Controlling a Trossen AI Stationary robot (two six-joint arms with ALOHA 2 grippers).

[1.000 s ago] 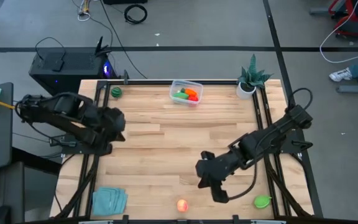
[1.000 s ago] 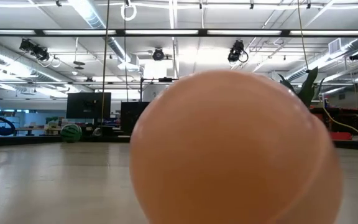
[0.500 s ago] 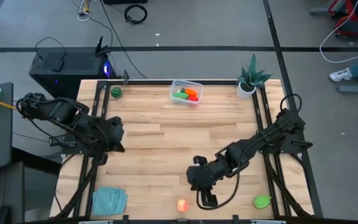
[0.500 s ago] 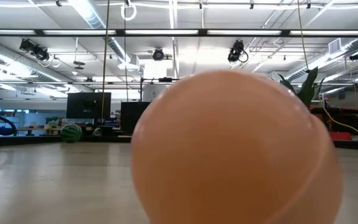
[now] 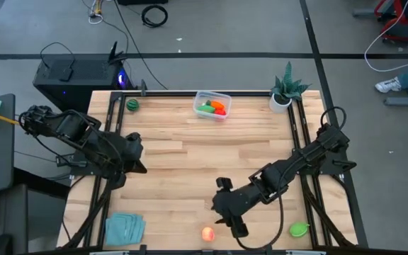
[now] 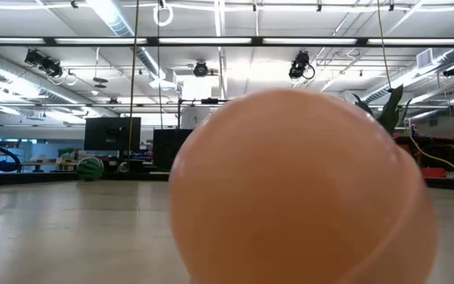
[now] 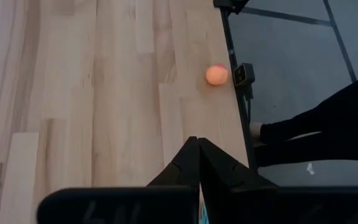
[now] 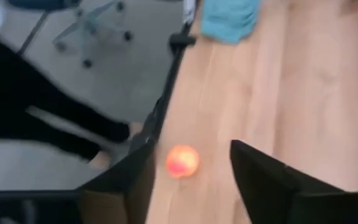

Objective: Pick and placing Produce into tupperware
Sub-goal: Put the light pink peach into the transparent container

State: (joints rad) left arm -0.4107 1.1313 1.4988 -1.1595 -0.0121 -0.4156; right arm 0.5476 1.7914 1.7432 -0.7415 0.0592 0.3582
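A small round peach-orange toy fruit (image 8: 182, 160) lies on the pale wooden table (image 8: 291, 93) near its edge, framed between the right gripper's (image 8: 191, 180) parted dark fingers (image 8: 263, 180). A folded teal cloth (image 8: 230, 18) lies farther along the same edge

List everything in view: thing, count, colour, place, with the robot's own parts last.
tupperware: one, clear, far edge of the table, holding green, red and orange produce.
peach: one, peach-orange, near edge, filling the low view.
green piece: one, near right corner.
round green piece: one, far left corner.
plant: one, spiky green in a white pot, far right corner.
cloth: one, teal, folded, near left corner.
left gripper: shut, at the table's left edge.
right gripper: open, high above the table.
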